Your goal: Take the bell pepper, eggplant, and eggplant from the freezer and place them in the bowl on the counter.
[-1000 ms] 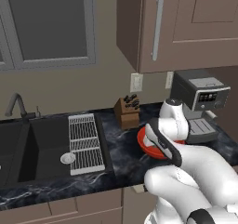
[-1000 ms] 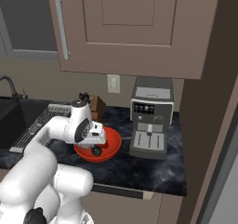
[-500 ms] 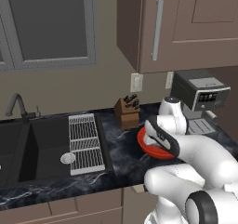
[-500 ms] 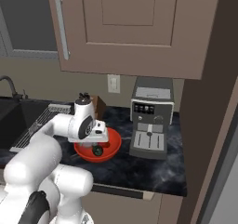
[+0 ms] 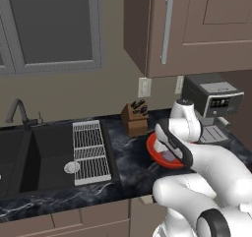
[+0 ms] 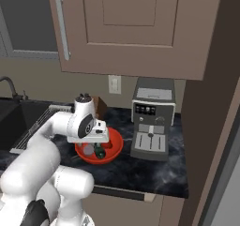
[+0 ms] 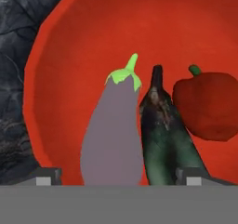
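Since a second ago my jaws have spread wide; my gripper (image 7: pixel 118 179) holds nothing. Between the fingertips (image 7: pixel 46 175) lie a pale lilac eggplant (image 7: pixel 112 139) and a dark green-black eggplant (image 7: pixel 165 141), with the red bell pepper (image 7: pixel 209 104) beyond the right fingertip, all in the red-orange shallow bowl (image 7: pixel 60 79) on the black marbled counter (image 5: pixel 130 169).

Over the last second the gripper (image 7: pixel 118 176) has gone from nearly closed to wide open above the red-orange bowl (image 6: pixel 116 147), its two tips now standing apart on either side of the pale purple eggplant (image 7: pixel 113 139) in the hand view. That eggplant now lies free in the bowl, just beside the dark green-black eggplant (image 7: pixel 165 141), with the red bell pepper (image 7: pixel 209 108) next to that one. In the base views the arm's hand section above the bowl has shifted slightly between the frames; the base cameras have not moved.
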Robot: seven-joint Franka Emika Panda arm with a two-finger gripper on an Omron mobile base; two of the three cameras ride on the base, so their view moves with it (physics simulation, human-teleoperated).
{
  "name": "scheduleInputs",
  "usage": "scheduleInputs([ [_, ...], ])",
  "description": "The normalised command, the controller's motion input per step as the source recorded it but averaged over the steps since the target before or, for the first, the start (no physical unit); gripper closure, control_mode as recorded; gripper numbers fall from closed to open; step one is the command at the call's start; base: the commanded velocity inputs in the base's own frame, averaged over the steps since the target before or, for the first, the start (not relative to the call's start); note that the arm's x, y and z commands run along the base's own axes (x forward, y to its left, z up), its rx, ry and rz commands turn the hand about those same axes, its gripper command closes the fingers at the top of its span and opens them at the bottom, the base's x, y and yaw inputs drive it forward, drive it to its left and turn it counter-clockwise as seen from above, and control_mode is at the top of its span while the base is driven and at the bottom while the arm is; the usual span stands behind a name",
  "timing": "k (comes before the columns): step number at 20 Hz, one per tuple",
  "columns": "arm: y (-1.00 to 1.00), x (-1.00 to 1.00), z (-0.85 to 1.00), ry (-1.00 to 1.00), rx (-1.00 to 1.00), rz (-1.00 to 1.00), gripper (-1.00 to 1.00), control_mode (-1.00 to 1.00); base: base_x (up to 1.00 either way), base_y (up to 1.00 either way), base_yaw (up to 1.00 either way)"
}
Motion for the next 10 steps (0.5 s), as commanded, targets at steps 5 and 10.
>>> scheduleInputs([
  [5,0.00,-0.69,0.12,-0.17,0.00,0.00,-1.00,-1.00,0.00,0.00,0.00],
  [10,0.01,-0.67,0.27,-0.11,0.01,0.00,-1.00,-1.00,0.00,0.00,0.00],
])
